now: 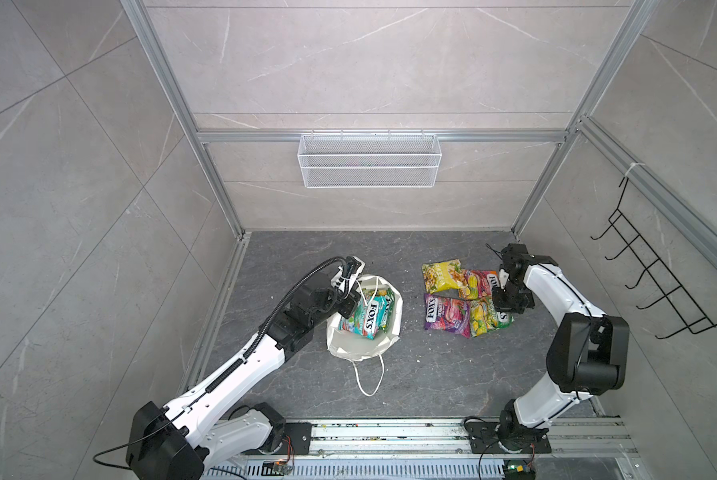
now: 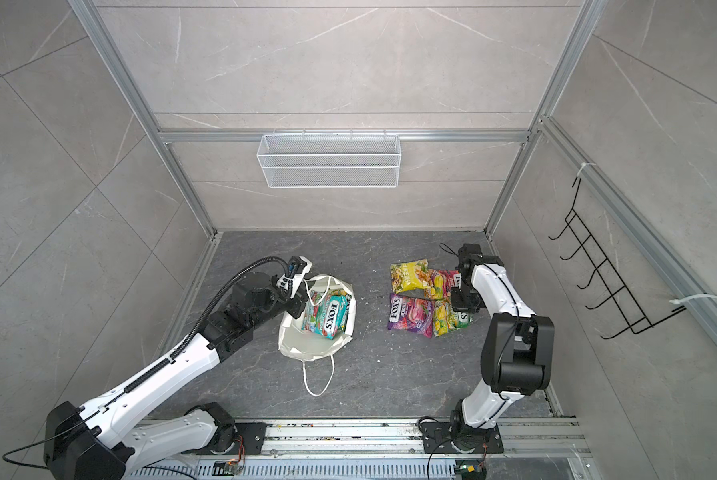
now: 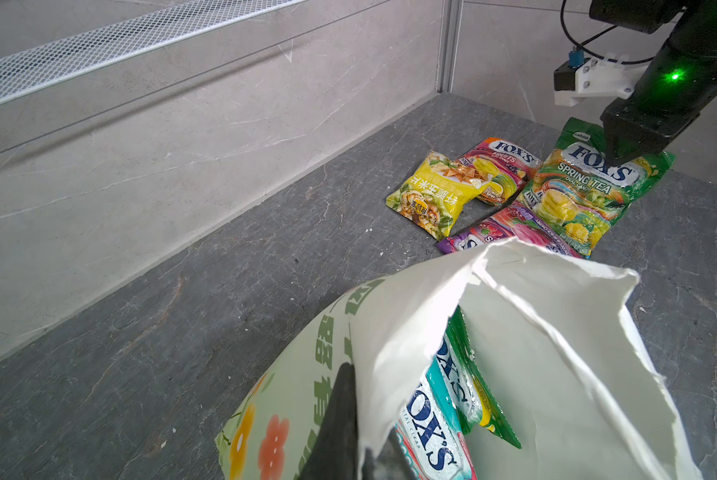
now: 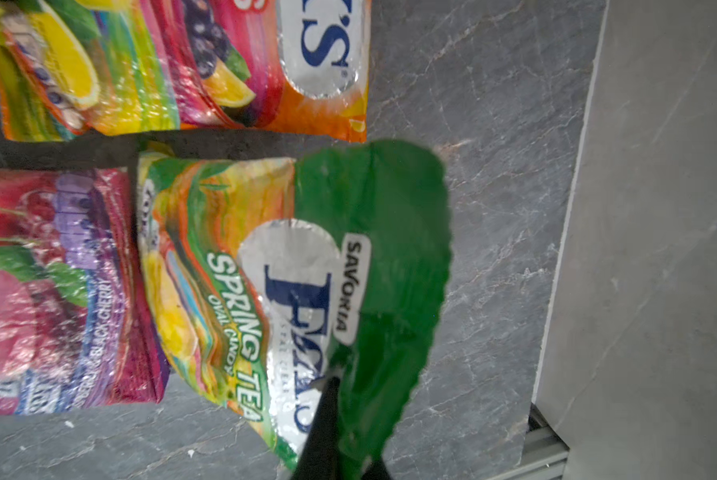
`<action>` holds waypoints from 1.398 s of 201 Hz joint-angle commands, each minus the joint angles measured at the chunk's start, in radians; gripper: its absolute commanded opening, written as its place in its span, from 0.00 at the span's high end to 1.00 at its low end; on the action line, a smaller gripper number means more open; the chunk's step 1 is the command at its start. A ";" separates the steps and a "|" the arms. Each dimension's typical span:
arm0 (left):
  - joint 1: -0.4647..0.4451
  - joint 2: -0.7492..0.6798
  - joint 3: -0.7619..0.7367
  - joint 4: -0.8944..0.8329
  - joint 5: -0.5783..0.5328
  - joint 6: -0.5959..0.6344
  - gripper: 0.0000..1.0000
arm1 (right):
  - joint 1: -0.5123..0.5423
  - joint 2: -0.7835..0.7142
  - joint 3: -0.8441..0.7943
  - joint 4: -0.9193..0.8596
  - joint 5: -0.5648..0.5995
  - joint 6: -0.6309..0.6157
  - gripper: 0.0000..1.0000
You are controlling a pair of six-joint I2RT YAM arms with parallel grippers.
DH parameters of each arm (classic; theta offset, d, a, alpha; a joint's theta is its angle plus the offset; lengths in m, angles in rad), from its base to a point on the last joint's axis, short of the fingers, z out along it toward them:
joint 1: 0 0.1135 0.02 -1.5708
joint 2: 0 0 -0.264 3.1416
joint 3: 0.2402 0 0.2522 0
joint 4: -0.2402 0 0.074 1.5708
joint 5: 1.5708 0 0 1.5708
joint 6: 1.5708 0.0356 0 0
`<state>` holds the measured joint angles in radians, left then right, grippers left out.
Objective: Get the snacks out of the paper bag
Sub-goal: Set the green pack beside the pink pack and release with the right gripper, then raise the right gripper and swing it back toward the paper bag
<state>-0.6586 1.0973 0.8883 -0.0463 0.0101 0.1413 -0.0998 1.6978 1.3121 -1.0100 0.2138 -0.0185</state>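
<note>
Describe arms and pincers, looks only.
White shells, black joint housings on left arm and right arm. Black ribbed conduit along the left; black cable and green LEDs on the right. left pincer and right pincer: black tapered fingers, white camera mounts.

Left arm [image 1: 240,365]: stretched forward, left gripper [image 1: 348,306] angled down, jaws pinched on paper bag [image 1: 348,345] rim. Right arm [image 1: 556,291]: elbow raised, wrist bent downward, right gripper [image 1: 499,300] with jaws closed on green packet [image 1: 487,322].
</note>
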 commanded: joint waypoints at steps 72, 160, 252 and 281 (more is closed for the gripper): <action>-0.004 -0.010 -0.001 0.074 0.014 -0.018 1.00 | -0.002 0.102 0.024 0.046 0.007 -0.035 0.91; -0.004 -0.033 0.001 0.052 0.011 -0.028 1.00 | -0.003 0.077 0.085 0.001 0.088 0.013 0.65; -0.004 -0.032 0.009 0.061 0.007 -0.023 1.00 | 0.031 -0.219 0.202 -0.050 -0.109 0.067 0.61; -0.004 -0.046 0.023 0.033 0.027 -0.001 1.00 | 0.140 -0.436 0.052 0.184 -0.288 0.226 0.58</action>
<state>-0.6586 1.0889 0.8822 -0.0441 0.0097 0.1310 -0.0387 1.4151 1.4605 -0.9855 0.1383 0.0624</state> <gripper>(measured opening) 0.049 0.403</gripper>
